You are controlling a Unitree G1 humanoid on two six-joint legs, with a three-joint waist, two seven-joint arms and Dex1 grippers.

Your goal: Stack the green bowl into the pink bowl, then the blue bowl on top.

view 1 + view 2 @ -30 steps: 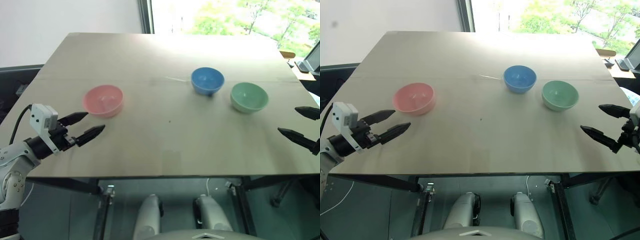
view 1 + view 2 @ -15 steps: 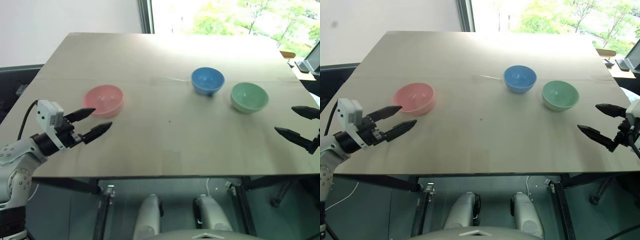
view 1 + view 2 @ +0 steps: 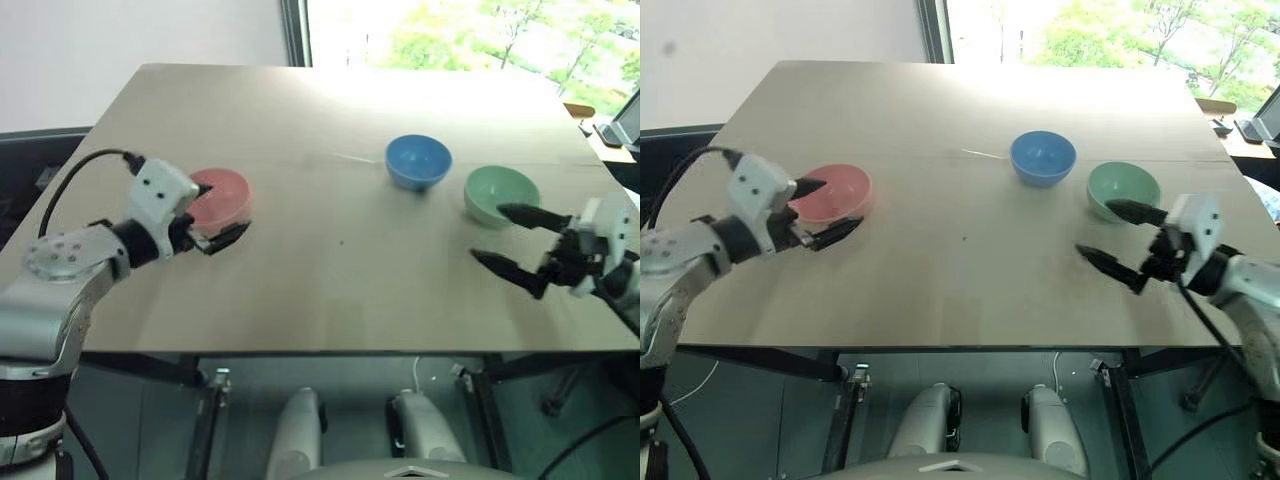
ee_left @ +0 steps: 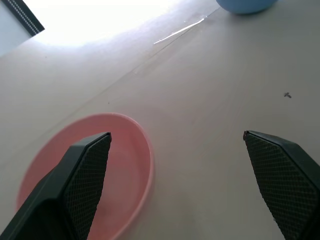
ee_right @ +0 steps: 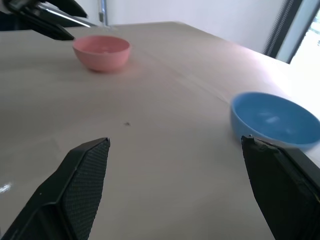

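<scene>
Just beside right tool (image 3: 508, 238), green bowl (image 3: 497, 194).

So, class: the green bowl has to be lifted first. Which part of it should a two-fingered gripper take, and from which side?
Probably the rim. The green bowl sits upright and open on the table, smooth-walled, so one finger goes inside and one outside its near edge. Come from the robot's right, where the open right gripper is, away from the blue bowl.
</scene>
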